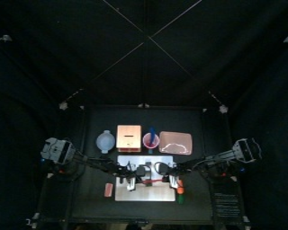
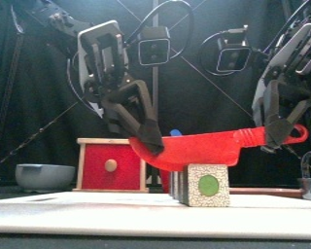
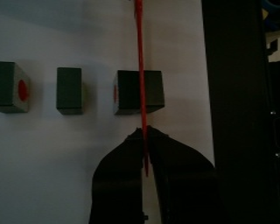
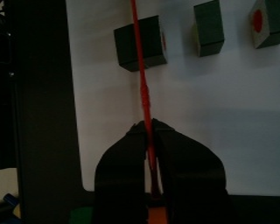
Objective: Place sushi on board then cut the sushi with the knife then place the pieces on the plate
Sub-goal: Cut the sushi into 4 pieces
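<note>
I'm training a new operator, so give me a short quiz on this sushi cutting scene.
1. True or false: the red knife lies loose on the white board.
2. How many sushi pieces does the left wrist view show? A two, B three, C five.
3. Fill in: the blade crosses the ___ piece of the row.
Key: 1 false, the left pincer and right pincer both hold it; 2 B; 3 end.
</note>
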Robot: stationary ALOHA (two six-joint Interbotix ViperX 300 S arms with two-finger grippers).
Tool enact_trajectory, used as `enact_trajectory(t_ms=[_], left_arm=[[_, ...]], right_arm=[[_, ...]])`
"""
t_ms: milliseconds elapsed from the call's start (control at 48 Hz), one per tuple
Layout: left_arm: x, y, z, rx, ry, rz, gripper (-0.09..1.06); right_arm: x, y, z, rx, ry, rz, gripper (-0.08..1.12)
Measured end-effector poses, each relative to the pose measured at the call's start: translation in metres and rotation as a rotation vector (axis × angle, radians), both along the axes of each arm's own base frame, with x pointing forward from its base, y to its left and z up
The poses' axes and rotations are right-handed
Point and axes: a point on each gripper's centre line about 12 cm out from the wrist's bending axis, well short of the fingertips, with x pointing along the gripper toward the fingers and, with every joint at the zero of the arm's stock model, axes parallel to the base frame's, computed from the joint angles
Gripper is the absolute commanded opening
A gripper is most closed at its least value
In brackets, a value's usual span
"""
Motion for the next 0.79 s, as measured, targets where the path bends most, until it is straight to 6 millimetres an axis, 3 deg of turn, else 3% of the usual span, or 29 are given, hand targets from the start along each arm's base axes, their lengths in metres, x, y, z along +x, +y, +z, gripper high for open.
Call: enact_trajectory(t_ms=[438, 792], left_arm=[[0.001, -0.001, -0.024, 0.005, 0.054, 0.005, 0.4], [-0.002, -0.016, -0.023, -0.031, 0.059, 0.004, 0.4]], right_arm=[[0.003, 0.013, -0.028, 0.006, 0.087, 0.014, 0.33], [0.002, 0.031, -0.025, 0.054, 0.089, 0.021, 0.33]])
